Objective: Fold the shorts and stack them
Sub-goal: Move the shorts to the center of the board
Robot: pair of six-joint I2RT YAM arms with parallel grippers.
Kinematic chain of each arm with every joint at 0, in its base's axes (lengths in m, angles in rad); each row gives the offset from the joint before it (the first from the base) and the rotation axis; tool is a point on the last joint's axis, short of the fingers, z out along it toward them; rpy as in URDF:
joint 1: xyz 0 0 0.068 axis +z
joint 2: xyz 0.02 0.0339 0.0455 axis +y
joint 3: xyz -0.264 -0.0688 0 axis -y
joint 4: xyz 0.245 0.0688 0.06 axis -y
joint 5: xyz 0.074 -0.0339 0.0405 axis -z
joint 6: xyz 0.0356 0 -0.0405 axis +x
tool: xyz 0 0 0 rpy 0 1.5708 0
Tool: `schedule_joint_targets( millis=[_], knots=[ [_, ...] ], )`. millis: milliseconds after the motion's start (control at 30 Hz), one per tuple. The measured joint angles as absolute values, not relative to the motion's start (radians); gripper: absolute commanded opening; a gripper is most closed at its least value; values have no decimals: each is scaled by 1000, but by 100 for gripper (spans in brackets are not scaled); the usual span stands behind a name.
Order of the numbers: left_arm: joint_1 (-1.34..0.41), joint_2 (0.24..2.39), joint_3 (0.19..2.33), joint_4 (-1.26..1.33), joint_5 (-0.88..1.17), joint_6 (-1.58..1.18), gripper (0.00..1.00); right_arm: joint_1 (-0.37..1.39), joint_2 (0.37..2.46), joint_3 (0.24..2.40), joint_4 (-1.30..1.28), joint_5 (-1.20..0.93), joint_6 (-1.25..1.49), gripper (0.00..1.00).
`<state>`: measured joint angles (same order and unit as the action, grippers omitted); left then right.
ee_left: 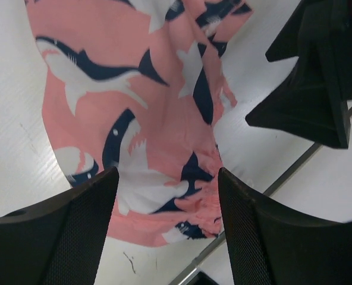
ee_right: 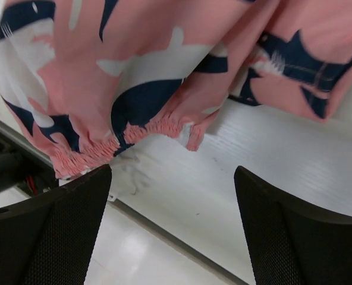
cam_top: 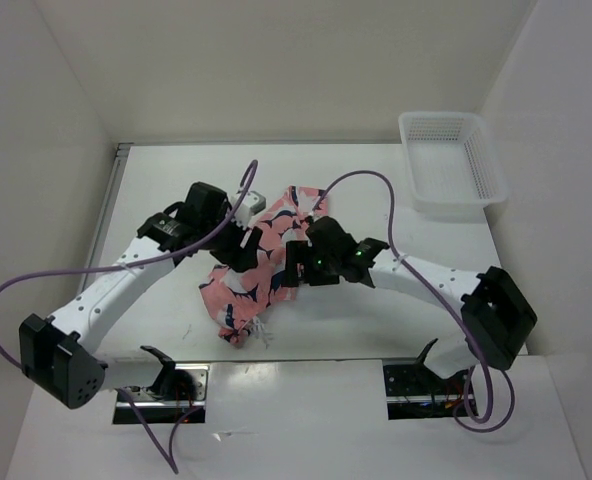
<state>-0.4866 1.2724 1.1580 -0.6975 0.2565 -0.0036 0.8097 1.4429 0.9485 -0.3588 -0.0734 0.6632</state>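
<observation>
The shorts [cam_top: 259, 268], salmon-pink with navy-and-white sharks, lie crumpled in a loose strip on the middle of the white table [cam_top: 376, 320]. My left gripper [cam_top: 240, 247] is at their left side, open. In the left wrist view the shorts [ee_left: 134, 101] lie under and ahead of the open gripper [ee_left: 167, 237], nothing pinched. My right gripper [cam_top: 294, 266] is at the shorts' right side, open. In the right wrist view the gathered waistband of the shorts [ee_right: 146, 71] hangs ahead of the open gripper [ee_right: 173, 237], bare table between the fingers.
A white mesh basket [cam_top: 451, 165] stands at the table's far right, with nothing in it. White walls close in the left, back and right. The right gripper's black body [ee_left: 319, 77] shows close by in the left wrist view. The table's front edge [ee_right: 182, 240] runs just beneath.
</observation>
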Motion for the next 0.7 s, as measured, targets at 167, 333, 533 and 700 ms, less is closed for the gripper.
schedule_joint_targets(
  millis=[167, 333, 533, 700],
  knots=[
    [-487, 1140, 1034, -751, 229, -4, 75, 821, 1517, 940, -308, -121, 657, 89],
    [-487, 1021, 962, -818, 221, -4, 77, 825, 1594, 939, -254, -148, 638, 73],
    [-487, 1014, 962, -821, 210, -3, 78, 830, 1674, 937, -192, -171, 614, 67],
    [-487, 1014, 962, -821, 200, -3, 79, 831, 1725, 937, -147, -176, 599, 51]
  ],
)
